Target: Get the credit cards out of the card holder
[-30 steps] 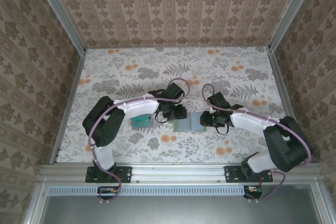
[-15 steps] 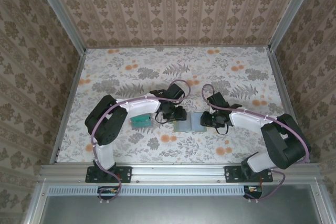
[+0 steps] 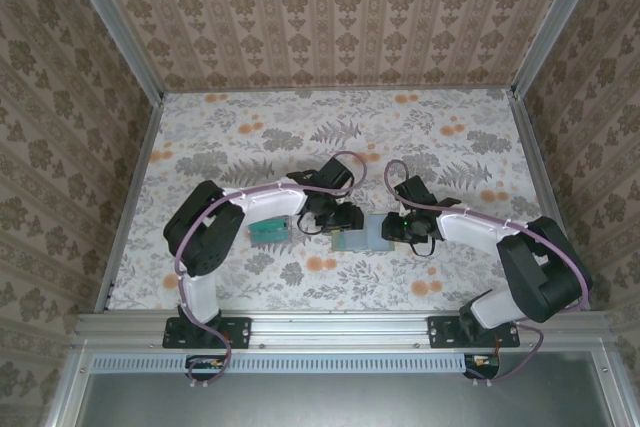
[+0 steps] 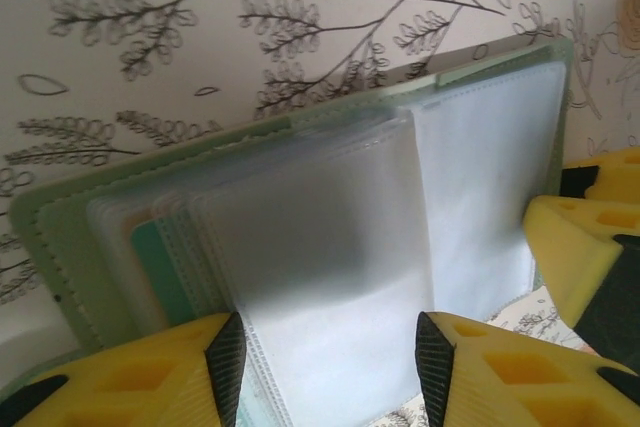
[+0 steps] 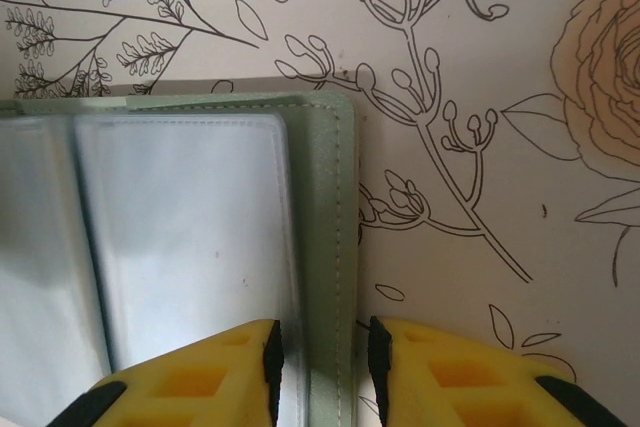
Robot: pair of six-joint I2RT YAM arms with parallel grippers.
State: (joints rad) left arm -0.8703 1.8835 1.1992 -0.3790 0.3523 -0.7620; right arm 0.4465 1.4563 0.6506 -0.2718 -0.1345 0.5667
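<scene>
One hazard — the left end effector point(image 4: 330, 372), spread astride the sleeves point(image 4: 330, 247) of the card holder point(image 3: 362, 235) open on the table point(image 3: 450, 137), may grab slippery plastic, not the teal card point(image 4: 160, 269) at its left. The right end effector point(image 5: 320, 372) straddles the holder's right edge.

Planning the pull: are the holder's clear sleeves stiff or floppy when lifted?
Probably floppy: the sleeves look thin and fan apart unevenly. Likely slippery, being glossy plastic. The holder seems light and might shift, as the right claw only straddles its edge.
</scene>
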